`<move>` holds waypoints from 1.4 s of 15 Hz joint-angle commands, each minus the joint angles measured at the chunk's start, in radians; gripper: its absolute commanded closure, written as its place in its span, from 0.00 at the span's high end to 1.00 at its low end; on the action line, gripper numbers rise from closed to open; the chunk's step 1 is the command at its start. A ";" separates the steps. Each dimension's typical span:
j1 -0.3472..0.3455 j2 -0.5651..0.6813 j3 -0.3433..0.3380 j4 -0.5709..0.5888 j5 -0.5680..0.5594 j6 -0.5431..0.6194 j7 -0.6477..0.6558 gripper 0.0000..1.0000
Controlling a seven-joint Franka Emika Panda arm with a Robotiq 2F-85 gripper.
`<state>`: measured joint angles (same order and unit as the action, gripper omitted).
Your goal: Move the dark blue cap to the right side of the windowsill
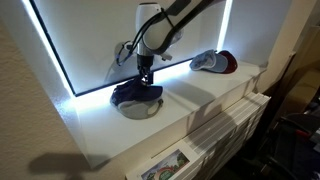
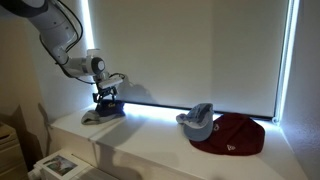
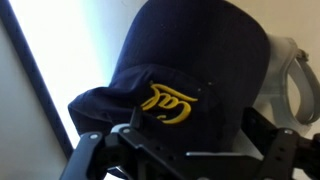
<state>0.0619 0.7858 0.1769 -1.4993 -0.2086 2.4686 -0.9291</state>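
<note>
The dark blue cap [image 1: 137,95] with a yellow emblem lies on the white windowsill [image 1: 200,100] near one end; it also shows in an exterior view [image 2: 106,109]. It fills the wrist view [image 3: 190,70]. My gripper [image 1: 146,80] is down on top of it, as both exterior views show [image 2: 106,98]. In the wrist view the fingers [image 3: 188,150] stand wide apart, one on each side of the cap's crown. A light grey piece [image 1: 135,110] shows under the cap.
A grey cap [image 2: 197,120] and a maroon cap [image 2: 232,135] lie together at the other end of the sill, also in an exterior view [image 1: 205,62] [image 1: 228,63]. A closed blind backs the sill. A radiator [image 1: 230,125] sits below.
</note>
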 commanded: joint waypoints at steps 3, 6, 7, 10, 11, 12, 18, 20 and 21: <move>0.003 0.004 -0.002 0.006 0.002 0.003 0.001 1.00; 0.073 0.001 -0.078 -0.036 -0.071 0.233 0.162 1.00; 0.091 0.009 -0.098 -0.033 -0.097 0.274 0.205 1.00; 0.080 0.016 -0.079 -0.013 -0.114 0.248 0.234 1.00; 0.091 0.017 -0.088 -0.013 -0.124 0.251 0.262 1.00; 0.097 0.017 -0.093 -0.013 -0.126 0.251 0.272 1.00; -0.063 0.055 0.116 0.018 0.017 0.113 -0.007 0.66; -0.073 0.060 0.118 0.028 0.046 0.076 -0.050 0.53; -0.070 0.060 0.108 0.032 0.052 0.063 -0.058 0.45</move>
<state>0.0148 0.8256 0.2653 -1.5009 -0.1893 2.5920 -0.9203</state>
